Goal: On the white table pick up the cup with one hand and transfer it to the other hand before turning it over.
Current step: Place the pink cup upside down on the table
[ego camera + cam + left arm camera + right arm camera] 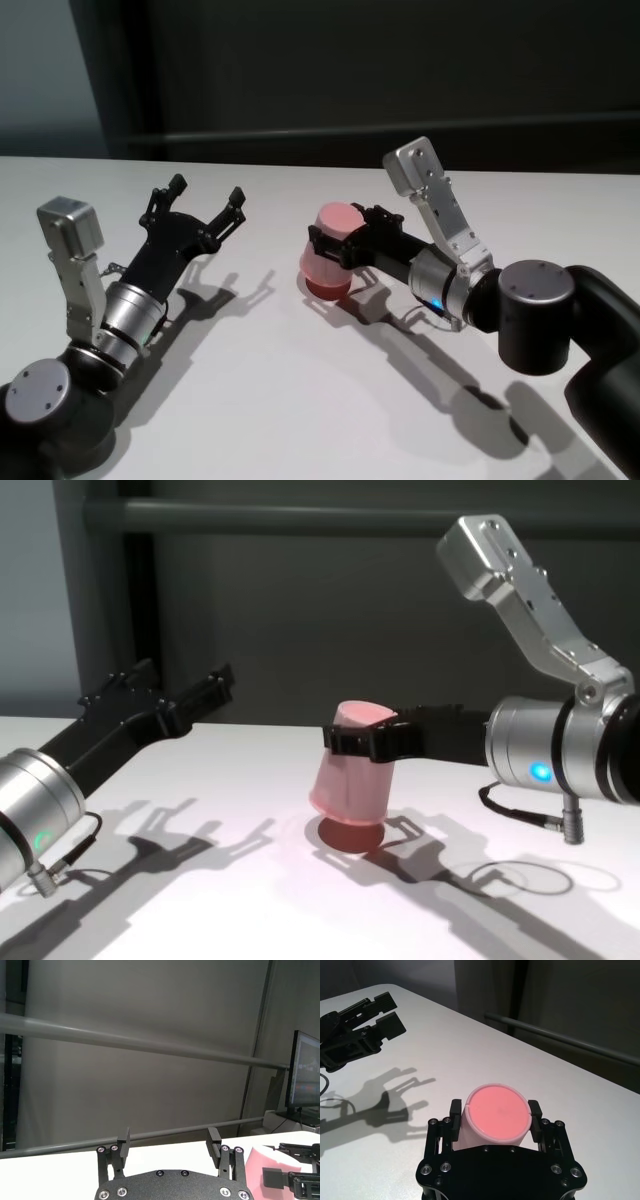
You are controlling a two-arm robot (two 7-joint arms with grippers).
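Note:
The pink cup is held base up and rim down, slightly tilted, just above the white table, with its shadow under it. My right gripper is shut on the cup's upper part, one finger on each side. This shows clearly in the right wrist view and the chest view. My left gripper is open and empty, held above the table to the left of the cup and apart from it. The cup's edge also shows in the left wrist view.
The table's far edge runs along a dark wall with a grey rail. A monitor stands beyond the table on the right side. Bare tabletop lies in front of both arms.

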